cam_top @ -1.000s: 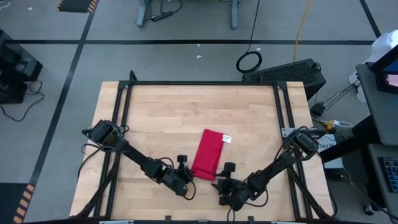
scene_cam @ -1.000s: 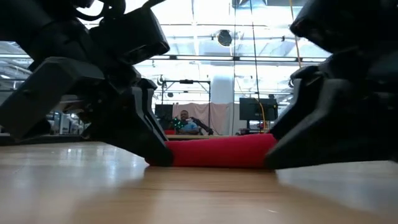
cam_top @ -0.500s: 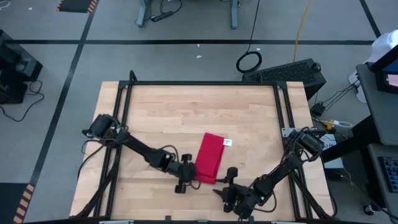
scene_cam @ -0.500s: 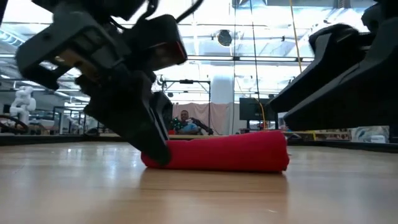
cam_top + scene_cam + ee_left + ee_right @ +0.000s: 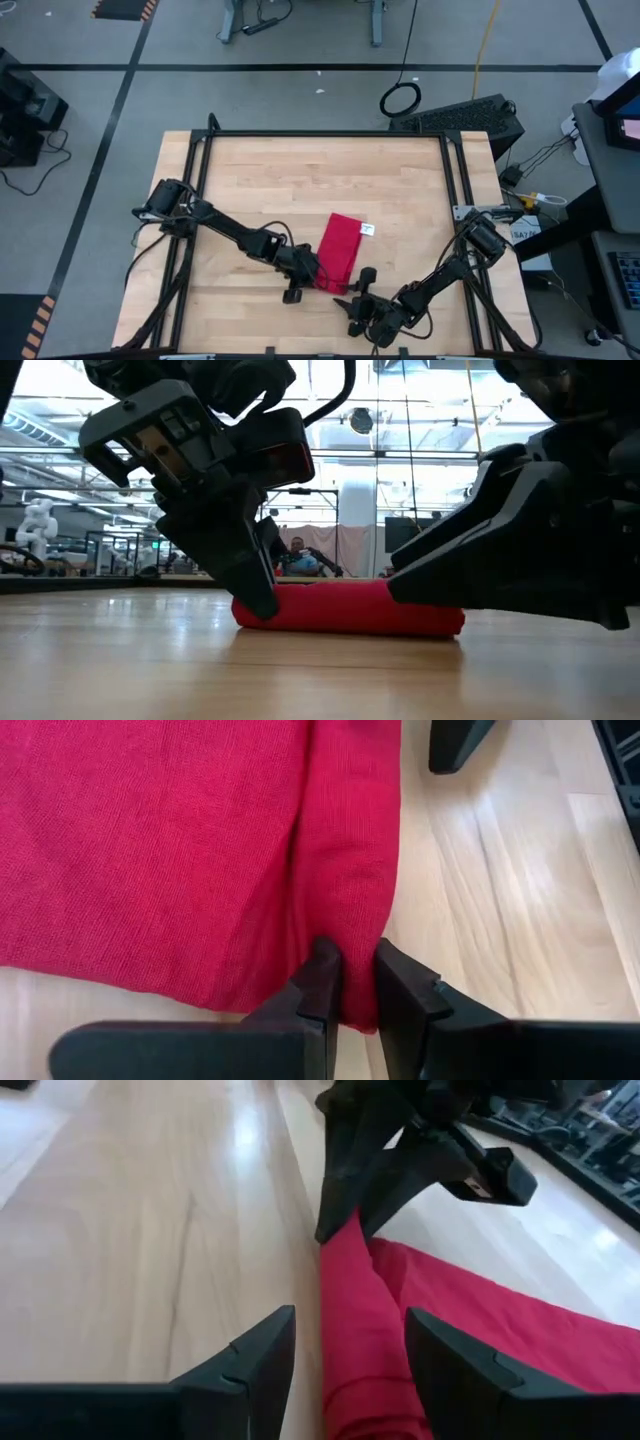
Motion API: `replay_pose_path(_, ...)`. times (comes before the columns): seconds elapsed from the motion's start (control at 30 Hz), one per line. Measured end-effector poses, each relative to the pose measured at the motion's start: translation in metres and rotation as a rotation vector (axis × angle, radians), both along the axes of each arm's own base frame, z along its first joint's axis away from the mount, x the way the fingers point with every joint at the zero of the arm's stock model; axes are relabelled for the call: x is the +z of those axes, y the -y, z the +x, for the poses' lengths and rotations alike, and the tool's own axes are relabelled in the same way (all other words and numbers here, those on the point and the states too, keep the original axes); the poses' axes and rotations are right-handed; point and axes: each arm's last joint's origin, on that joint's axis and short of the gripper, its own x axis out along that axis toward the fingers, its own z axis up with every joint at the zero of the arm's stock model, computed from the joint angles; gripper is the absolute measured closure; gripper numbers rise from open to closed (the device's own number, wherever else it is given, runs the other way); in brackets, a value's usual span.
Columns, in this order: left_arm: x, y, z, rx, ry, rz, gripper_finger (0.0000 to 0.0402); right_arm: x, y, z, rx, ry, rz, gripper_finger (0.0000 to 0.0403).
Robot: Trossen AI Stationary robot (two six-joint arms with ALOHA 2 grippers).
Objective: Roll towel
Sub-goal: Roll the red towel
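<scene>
Towel (image 5: pixel 339 252), red, part-rolled, table (image 5: pixel 300 180) near-centre.
Left gripper (image 5: pixel 357 982) at towel's 7 o'clock corner, pinching its rolled edge; right gripper (image 5: pixel 345 1342) part open, straddling the 6 o'clock end, gripping nothing.

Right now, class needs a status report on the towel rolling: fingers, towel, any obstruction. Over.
Left gripper fingers pinching the towel at its rolled near edge. Right gripper open, fingers straddling that same roll's other end. Towel partly rolled on table. Nothing obstructing.
</scene>
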Motion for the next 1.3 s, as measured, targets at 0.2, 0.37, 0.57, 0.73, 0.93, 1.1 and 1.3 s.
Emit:
replay_pose_path(0.2,0.000,0.000,0.000,0.001,0.000,0.002,0.0350,-0.004,0.003,-0.002,-0.026,-0.024,0.035,0.0222)
replay_pose_path(0.37,0.000,0.000,0.000,0.004,0.001,0.005,0.0350,-0.006,0.005,-0.004,-0.063,-0.033,0.084,0.0222)
replay_pose_path(0.57,0.000,0.000,0.000,0.023,-0.007,-0.006,0.0349,-0.011,0.006,-0.003,-0.062,-0.050,0.129,0.0222)
replay_pose_path(0.73,0.000,0.000,0.000,0.048,-0.016,-0.018,0.0348,-0.022,0.007,-0.002,-0.087,-0.046,0.160,0.0222)
replay_pose_path(0.93,0.010,-0.001,-0.004,0.070,-0.017,-0.018,0.0310,-0.023,0.007,-0.002,-0.081,-0.055,0.172,0.0222)
replay_pose_path(1.1,0.039,-0.005,-0.012,0.077,0.027,0.014,0.0266,-0.024,0.008,-0.003,-0.083,-0.064,0.176,0.0222)
replay_pose_path(1.3,0.061,0.007,-0.023,-0.033,0.152,0.170,0.0246,-0.026,0.008,-0.004,-0.090,-0.071,0.186,0.0222)
